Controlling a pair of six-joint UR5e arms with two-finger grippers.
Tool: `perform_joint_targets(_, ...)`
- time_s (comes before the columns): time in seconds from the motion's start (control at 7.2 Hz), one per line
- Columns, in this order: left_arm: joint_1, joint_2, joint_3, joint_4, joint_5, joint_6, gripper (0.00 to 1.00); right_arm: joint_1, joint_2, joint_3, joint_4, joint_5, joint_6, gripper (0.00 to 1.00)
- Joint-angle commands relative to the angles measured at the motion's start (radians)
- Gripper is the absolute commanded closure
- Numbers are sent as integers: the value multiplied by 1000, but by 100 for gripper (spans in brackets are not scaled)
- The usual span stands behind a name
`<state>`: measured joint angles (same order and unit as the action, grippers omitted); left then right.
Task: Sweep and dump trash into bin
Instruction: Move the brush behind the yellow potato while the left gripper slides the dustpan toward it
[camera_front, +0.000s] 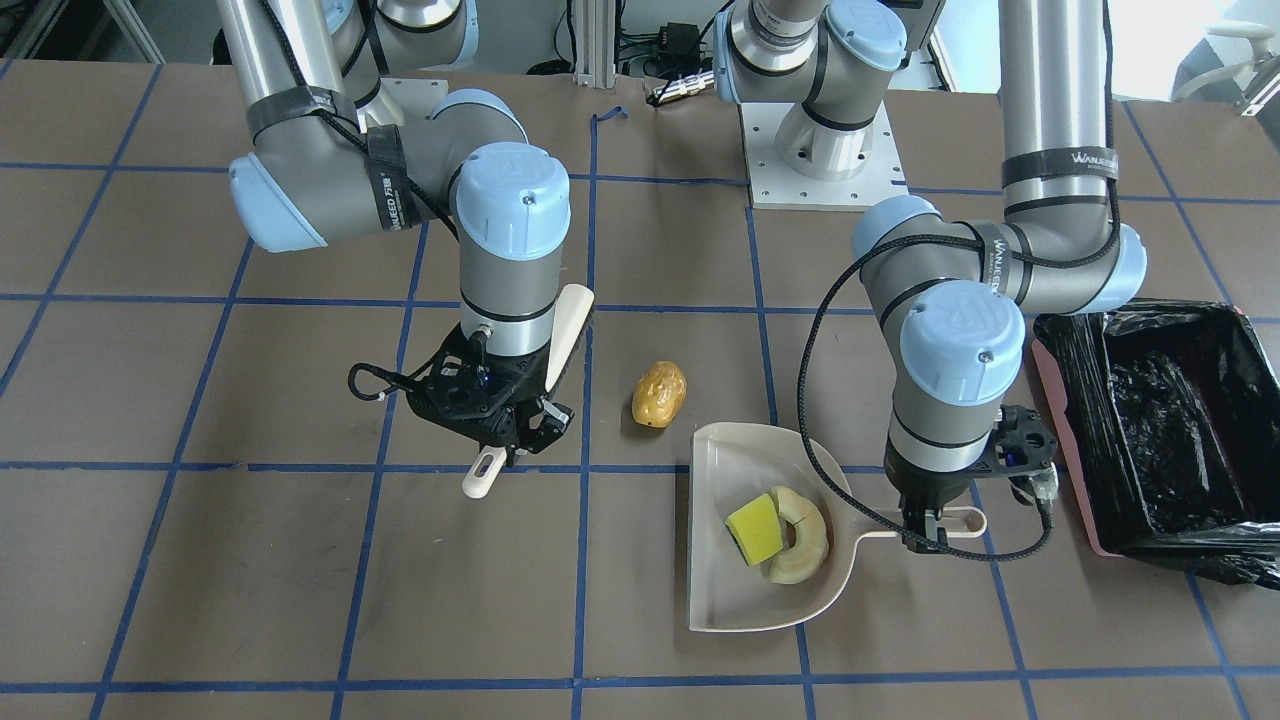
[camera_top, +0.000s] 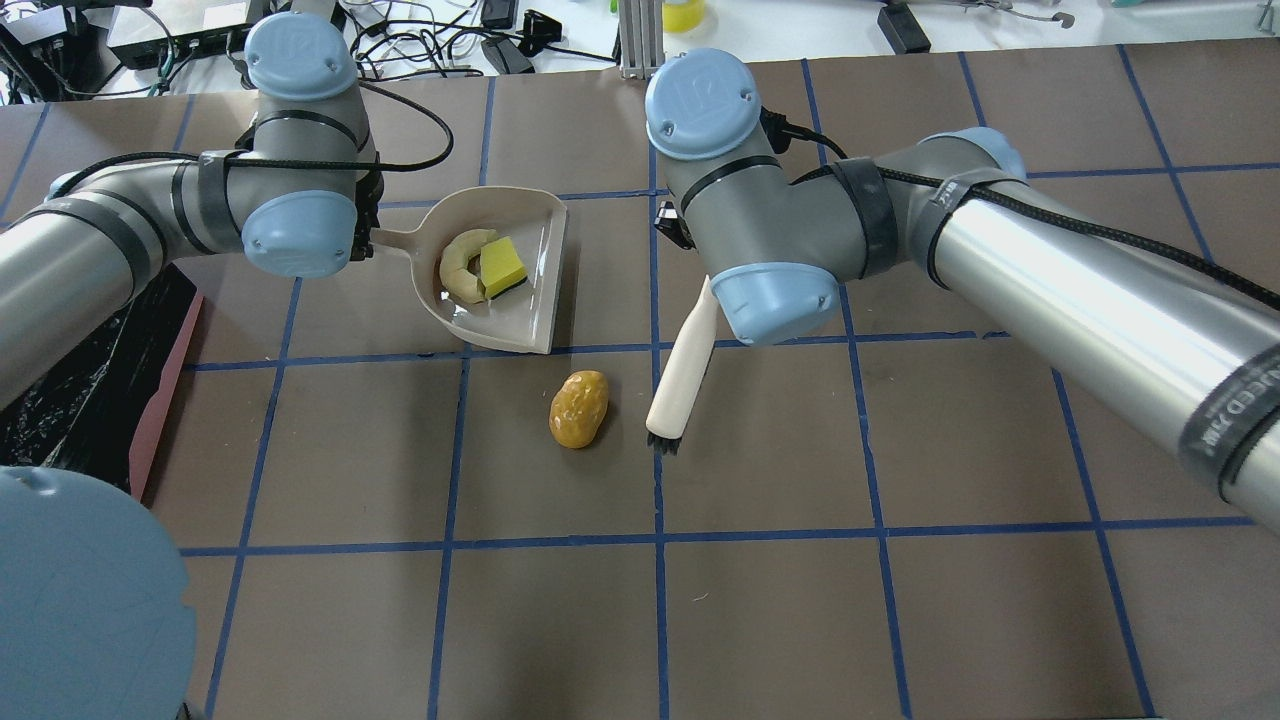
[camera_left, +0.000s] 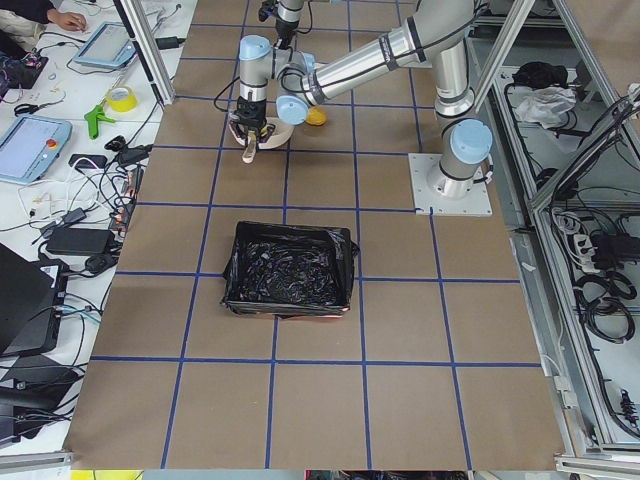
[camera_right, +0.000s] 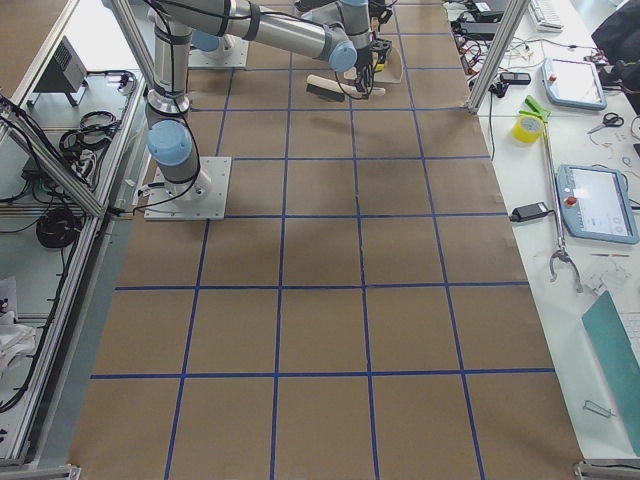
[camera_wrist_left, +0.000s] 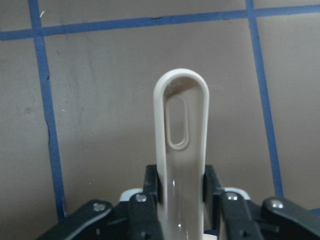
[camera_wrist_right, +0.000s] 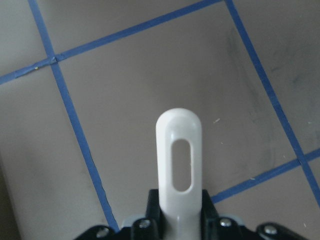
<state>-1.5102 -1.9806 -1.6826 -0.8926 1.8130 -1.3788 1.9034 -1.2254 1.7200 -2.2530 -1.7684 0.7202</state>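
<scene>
Clamping dustpan (camera_front: 730, 600) in left gripper (camera_front: 930, 530), brush (camera_front: 568, 325) in right gripper (camera_front: 515, 450); we've sponge (camera_front: 755, 528), slice (camera_front: 808, 540) panned; potato (camera_front: 659, 394), bin (camera_front: 1075, 340) dump pending.

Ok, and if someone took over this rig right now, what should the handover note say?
Left gripper: shut on the dustpan handle, with the pan held above the table.
Right gripper: shut on the brush handle.
Trash: the yellow sponge and cream slice lie in the dustpan. The potato lump sits on the table between the brush and the pan.
Bin: on the robot's left, no trash visible inside.
Done: two items swept in.
Left: sweep in the potato lump, then dump the pan into the bin.
</scene>
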Motion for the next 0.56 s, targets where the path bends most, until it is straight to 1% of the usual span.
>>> perform_joint_targets(0.0, 41, 51, -52, -5, 2, 46, 100, 8, -31, 117, -130, -2, 37, 92)
perform_joint_targets(0.14, 42, 90, -127, 19, 0, 35, 100, 9, -35, 150, -198, -2, 38, 92)
perform_joint_targets(0.28, 41, 135, -210, 80, 2, 29, 100, 17, -37, 170, -201, -2, 71, 92)
perform_joint_targets(0.42, 41, 175, -308, 166, 2, 26, 100, 38, -34, 170, -201, -3, 91, 92)
